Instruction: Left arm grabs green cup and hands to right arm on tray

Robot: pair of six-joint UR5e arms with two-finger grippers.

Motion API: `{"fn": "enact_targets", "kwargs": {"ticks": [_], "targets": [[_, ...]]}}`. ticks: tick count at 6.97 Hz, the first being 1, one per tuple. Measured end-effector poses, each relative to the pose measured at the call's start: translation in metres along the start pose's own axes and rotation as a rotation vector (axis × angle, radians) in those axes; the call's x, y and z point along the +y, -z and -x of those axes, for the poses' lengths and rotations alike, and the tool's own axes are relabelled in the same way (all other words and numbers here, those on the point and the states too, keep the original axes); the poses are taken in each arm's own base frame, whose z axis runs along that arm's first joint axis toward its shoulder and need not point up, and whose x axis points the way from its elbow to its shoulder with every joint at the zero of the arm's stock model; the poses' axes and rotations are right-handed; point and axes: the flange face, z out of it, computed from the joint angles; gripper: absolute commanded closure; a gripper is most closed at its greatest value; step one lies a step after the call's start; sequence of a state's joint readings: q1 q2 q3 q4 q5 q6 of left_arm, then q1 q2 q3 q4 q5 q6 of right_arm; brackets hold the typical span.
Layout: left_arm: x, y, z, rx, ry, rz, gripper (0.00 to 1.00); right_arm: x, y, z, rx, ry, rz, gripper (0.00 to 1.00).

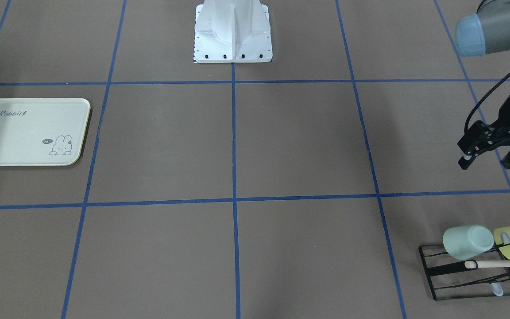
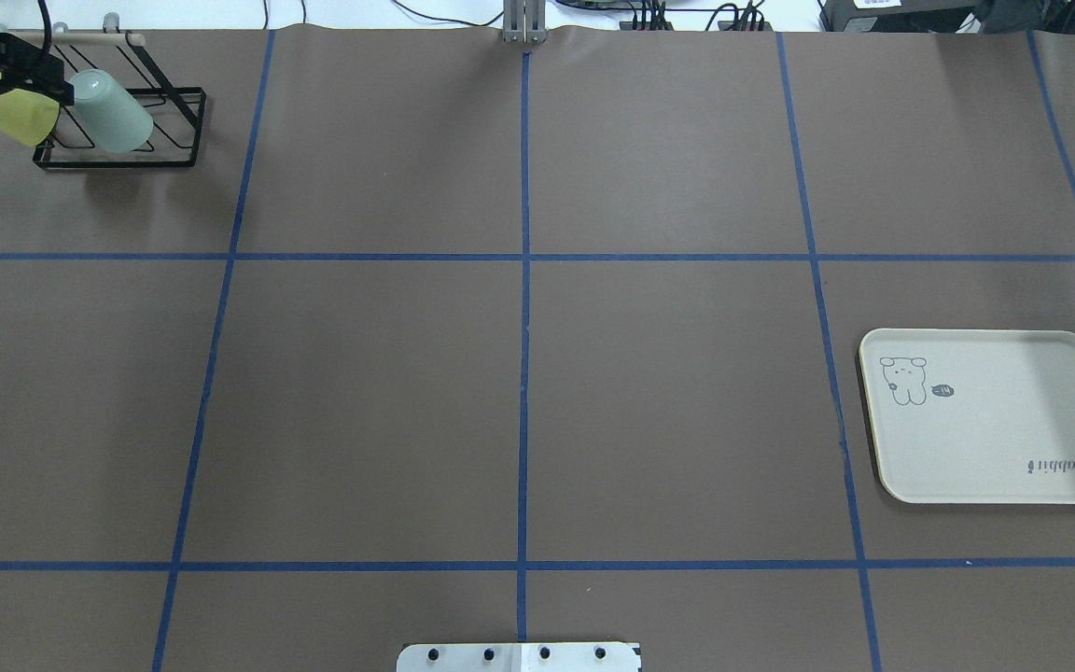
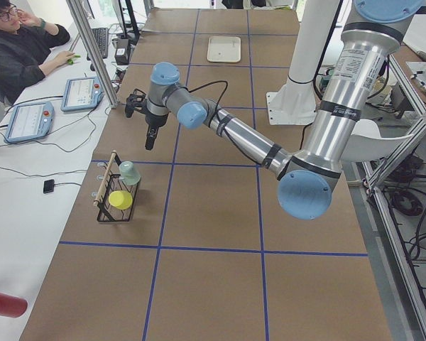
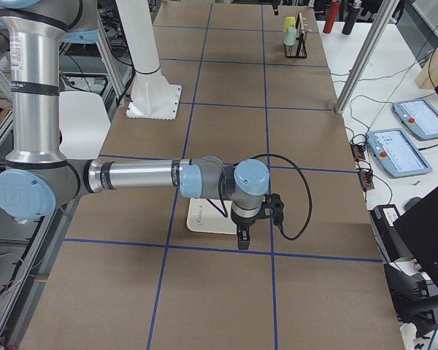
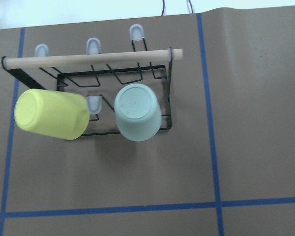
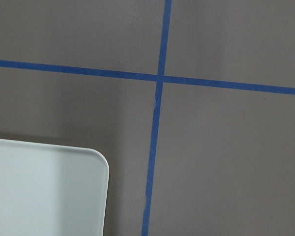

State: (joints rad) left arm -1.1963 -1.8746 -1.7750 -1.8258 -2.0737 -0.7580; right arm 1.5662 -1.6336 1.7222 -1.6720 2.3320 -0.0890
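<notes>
Mint-green cup (image 5: 137,112) sits tilted on the rack (image 5: 171,98), just beside the yellow cup (image 5: 51,114). Left fingers (image 1: 465,159) gape empty; they should straddle only its wall and lift along the prong. Right fingers (image 4: 241,239): spread, empty too.

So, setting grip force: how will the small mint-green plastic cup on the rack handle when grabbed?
Probably light: the small mint-green plastic cup sits upturned on a thin black wire rack. Its smooth, tapered wall might slip.

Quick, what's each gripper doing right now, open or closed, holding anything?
Left gripper: open, fingers spread, holding nothing.
Right gripper: open, holding nothing; it shows only in the side view.
</notes>
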Motion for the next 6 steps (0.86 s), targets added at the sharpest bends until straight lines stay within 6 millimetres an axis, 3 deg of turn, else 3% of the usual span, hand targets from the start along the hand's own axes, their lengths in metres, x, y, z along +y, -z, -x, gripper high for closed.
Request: {"fn": "enact_targets", "kwargs": {"ticks": [4, 6], "targets": [[0.019, -0.042, 0.027, -0.083, 0.067, -0.208, 0.0, -0.001, 0.003, 0.003, -0.001, 0.006, -0.006, 0.01], [0.024, -0.061, 0.026, -0.076, 0.101, -0.304, 0.0, -0.001, 0.003, 0.003, -0.001, 0.006, -0.007, 0.01]]}}
